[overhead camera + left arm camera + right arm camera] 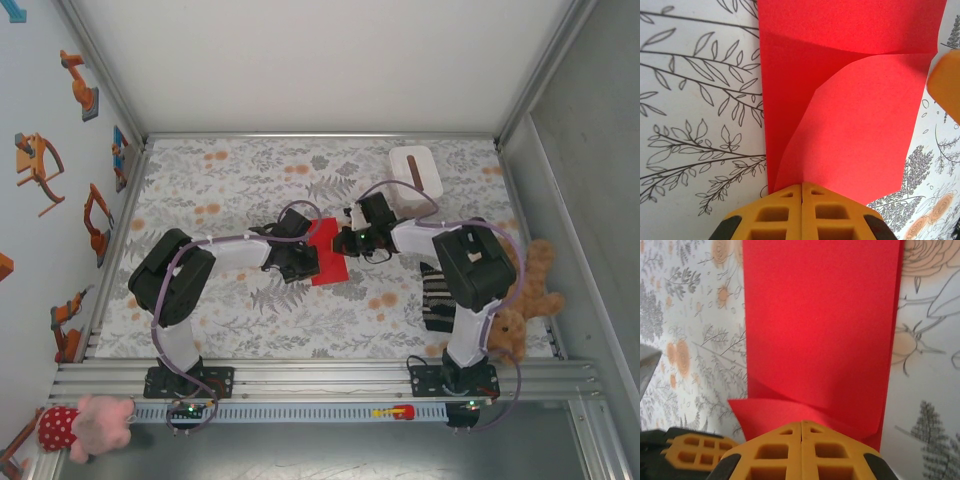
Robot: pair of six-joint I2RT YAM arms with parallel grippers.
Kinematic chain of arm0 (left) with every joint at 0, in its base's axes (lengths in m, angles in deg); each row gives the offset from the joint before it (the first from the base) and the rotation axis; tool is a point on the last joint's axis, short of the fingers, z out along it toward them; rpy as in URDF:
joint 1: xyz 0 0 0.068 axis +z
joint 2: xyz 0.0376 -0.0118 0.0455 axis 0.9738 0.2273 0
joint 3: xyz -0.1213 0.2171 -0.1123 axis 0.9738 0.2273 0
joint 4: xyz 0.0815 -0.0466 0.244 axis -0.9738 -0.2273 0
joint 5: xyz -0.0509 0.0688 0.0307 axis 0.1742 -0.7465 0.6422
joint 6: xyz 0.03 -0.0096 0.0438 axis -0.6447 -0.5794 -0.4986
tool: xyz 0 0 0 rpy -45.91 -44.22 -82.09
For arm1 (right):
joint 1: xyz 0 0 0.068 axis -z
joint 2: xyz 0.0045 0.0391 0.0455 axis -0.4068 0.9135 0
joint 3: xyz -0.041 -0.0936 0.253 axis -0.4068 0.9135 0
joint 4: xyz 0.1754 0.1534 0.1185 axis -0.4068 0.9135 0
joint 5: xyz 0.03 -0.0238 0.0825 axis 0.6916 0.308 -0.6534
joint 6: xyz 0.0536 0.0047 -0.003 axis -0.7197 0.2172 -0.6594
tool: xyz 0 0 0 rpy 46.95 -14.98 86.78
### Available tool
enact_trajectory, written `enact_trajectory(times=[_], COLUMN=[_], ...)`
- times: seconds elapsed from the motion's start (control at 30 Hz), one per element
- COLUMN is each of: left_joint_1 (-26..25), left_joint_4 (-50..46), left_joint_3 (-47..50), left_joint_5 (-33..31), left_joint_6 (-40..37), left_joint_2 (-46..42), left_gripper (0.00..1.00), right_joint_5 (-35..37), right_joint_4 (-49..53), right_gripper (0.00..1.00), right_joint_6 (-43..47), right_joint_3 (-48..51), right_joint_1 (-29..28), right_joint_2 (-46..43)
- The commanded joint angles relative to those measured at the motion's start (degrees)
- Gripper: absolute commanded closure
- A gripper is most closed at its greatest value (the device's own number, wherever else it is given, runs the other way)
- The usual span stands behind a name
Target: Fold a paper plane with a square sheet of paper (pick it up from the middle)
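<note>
The square sheet of paper (326, 262) is bright red and lies on the floral cloth between my two grippers. One corner is folded over as a curved, partly raised flap (860, 130). My left gripper (801, 186) is shut, and its tips meet at the flap's near edge. The left gripper (310, 262) comes in from the sheet's left side. My right gripper (801, 423) is shut too, its tips over a raised flap (770, 412), with the rest of the sheet (820, 315) flat beyond. The right gripper (348, 240) reaches in from the right. I have paper between both pairs of jaws.
A white box (415, 170) with a dark slot stands at the back right. A striped cloth (435, 300) and a brown teddy bear (525, 295) lie by the right arm. A pink plush (95, 420) sits off the table at the front left.
</note>
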Motion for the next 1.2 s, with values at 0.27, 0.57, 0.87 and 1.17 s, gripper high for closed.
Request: enact_trajectory(times=[0.27, 0.57, 0.87, 1.17], left_joint_1=[0.5, 1.0, 1.3, 1.7], left_joint_4=[-4.8, -2.4, -1.2, -0.1], left_joint_3=[-3.8, -10.5, -10.9, -10.9], left_joint_5=[2.0, 5.2, 5.6, 6.2], left_joint_6=[-1.6, -1.9, -1.4, -1.3], left_joint_2=[-0.9, 2.9, 6.5, 8.5], left_gripper=[0.98, 0.94, 0.98, 0.98], right_joint_5=[4.3, 4.5, 4.1, 3.7], right_joint_4=[4.2, 4.1, 3.7, 3.2], right_gripper=[1.00, 1.00, 1.00, 1.00], right_joint_6=[-1.0, -1.8, -2.4, -2.8], right_joint_3=[-2.6, -1.5, -0.8, -0.5], right_joint_1=[0.1, 0.1, 0.2, 0.3], right_joint_2=[5.5, 6.1, 6.6, 6.9])
